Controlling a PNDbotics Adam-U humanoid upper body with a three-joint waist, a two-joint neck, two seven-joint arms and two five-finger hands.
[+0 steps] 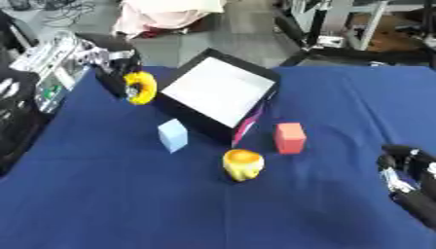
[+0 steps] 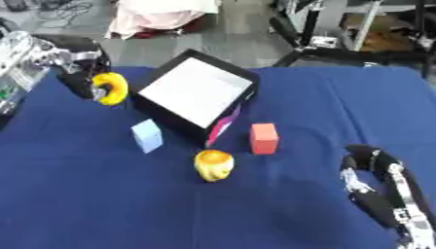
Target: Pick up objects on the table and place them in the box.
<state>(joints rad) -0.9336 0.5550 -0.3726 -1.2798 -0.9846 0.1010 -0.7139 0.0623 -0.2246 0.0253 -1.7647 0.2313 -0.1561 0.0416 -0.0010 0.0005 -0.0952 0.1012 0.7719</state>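
While the left hand (image 1: 119,73) grips a yellow ring-shaped object (image 1: 141,88) at the far left of the table (image 1: 119,204), three objects lie on the blue cloth near the box (image 1: 220,92).

Fingers of the left hand curl round the yellow ring, which is held just left of the box, well above the height of its near-left wall. That box is black with a white inside and a pink strip at its near corner, and it sits flat on the cloth. A light blue cube (image 1: 173,135) lies just left of the near corner, a red block (image 1: 289,138) just right of it, and a yellow cup-like object (image 1: 243,165) lies nearer, between the two. Low at the right edge, the right hand (image 2: 368,170) hovers over the cloth with fingers curled, holding nothing, well apart from the objects.
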